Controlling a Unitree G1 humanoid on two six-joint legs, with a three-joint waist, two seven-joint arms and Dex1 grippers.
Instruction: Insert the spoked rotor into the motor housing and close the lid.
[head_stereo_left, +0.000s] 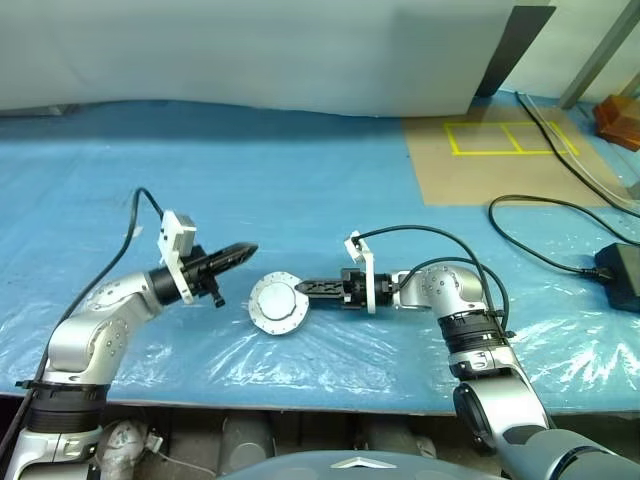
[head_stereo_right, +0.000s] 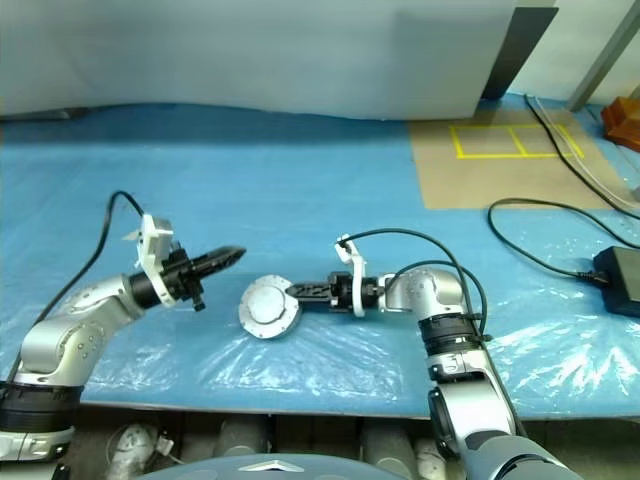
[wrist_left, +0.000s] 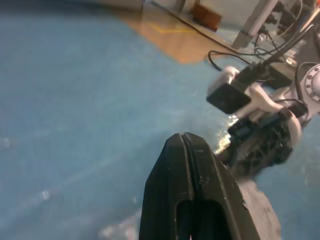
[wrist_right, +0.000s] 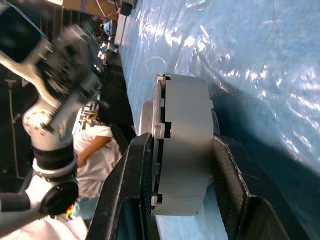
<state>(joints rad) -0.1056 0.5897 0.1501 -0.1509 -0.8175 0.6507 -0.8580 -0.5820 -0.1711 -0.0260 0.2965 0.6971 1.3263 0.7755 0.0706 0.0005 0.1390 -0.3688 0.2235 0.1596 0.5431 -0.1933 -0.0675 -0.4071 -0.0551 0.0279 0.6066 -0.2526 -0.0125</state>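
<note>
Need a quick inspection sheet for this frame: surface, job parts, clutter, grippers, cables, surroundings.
Surface: table under blue plastic sheeting, wrinkled near the front edge; a tan cardboard panel with yellow tape squares lies at the far right.
Job's things: round grey motor housing with the flat silver-white lid seated on it, pinched across lid and shell. Spoked rotor: nothing seen.
Clutter: nothing seen.
Grippers: right gripper shut on the closed housing; left gripper shut, empty, apart from the assembly.
Cables: black cable loops to a black power brick at the right.
Surroundings: grey wall behind; a person in a white shirt stands beyond the table.
</note>
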